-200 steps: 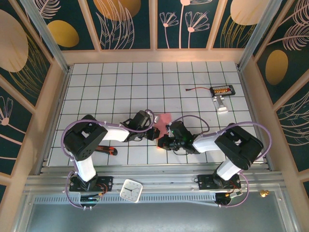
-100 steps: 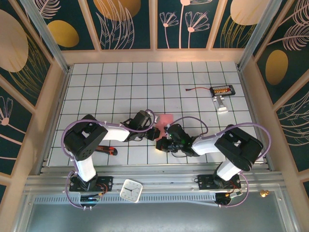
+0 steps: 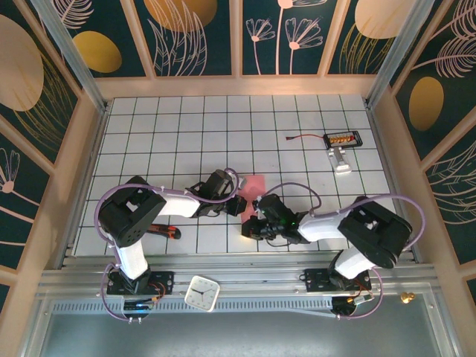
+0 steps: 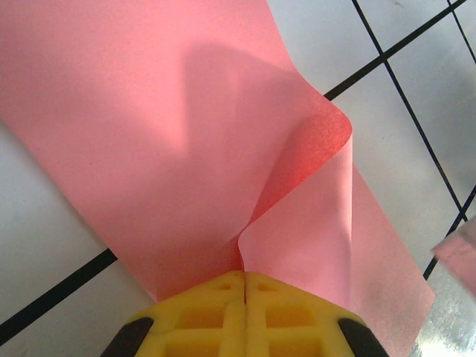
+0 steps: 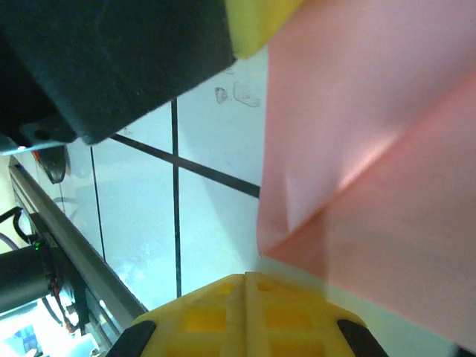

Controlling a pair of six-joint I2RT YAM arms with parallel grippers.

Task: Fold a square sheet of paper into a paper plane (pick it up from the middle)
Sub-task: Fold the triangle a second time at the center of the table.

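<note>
**Crease cleanly without tearing the pinch**

Square sheet of paper (image 3: 253, 184) near the middle of the counter (image 3: 186, 126), a touch toward 6 o'clock, salmon pink and only partly folded. Left end effector (image 4: 244, 286) at the sheet's 8 o'clock, fingers pressed together and pinching a raised fold of the paper. Curled flap standing up from that pinch toward 1 o'clock in the left wrist view. Right end effector (image 5: 245, 286) at the sheet's 6 o'clock, fingers likewise pressed together, tips right at a folded corner. No telling of any paper caught between them.

Judged as an early fold in hand, with most of the task ahead. To do it well:

- Hold the left pinch firm as an anchor.
- Avoid any tug toward 9 o'clock, given the likely risk of sliding or ripping paper this thin.
- Line up the edges first, to guard against a skewed crease and a crooked nose later.
- Bring the closed right tips down flat on the doubled layer.
- Sweep along the fold line from 6 toward 12 o'clock, pressing into the counter.
- Release only with the flap lying flat
</note>
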